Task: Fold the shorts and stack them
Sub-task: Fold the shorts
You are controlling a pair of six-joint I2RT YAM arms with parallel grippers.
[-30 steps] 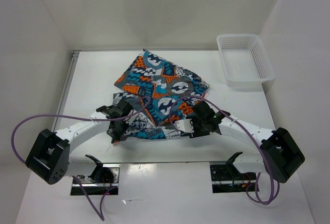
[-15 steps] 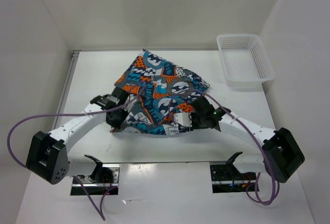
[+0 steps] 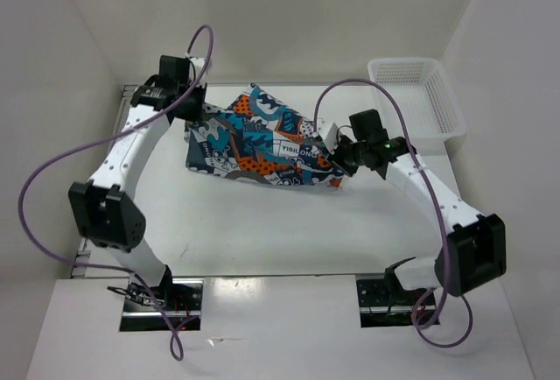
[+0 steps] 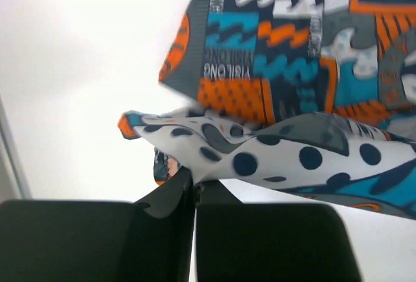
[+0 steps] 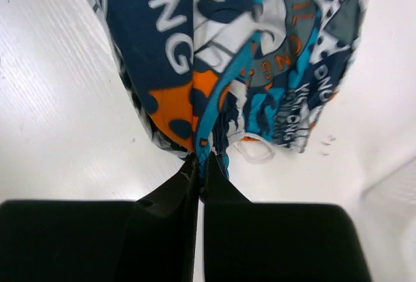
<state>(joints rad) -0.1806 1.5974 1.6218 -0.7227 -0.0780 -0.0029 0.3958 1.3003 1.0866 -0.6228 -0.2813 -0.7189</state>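
The shorts (image 3: 258,145), a patchwork print of blue, orange, white and grey, hang stretched between both arms above the middle-back of the table. My left gripper (image 3: 194,110) is shut on their left edge; in the left wrist view a white, dark-spotted fold of the shorts (image 4: 273,155) runs out from my pinched left gripper (image 4: 194,183). At the other end my right gripper (image 3: 339,154) is shut on the right edge, and in the right wrist view a teal hem of the shorts (image 5: 224,80) is clamped in my right gripper (image 5: 201,171). The cloth sags in the middle.
A white mesh basket (image 3: 418,104) stands at the back right of the white table (image 3: 289,231). White walls close in the back and both sides. Purple cables loop from each arm.
Both grippers closed on the near edge of the shorts, then lifted it up and toward the back of the table. The cloth now hangs doubled between the raised arms.
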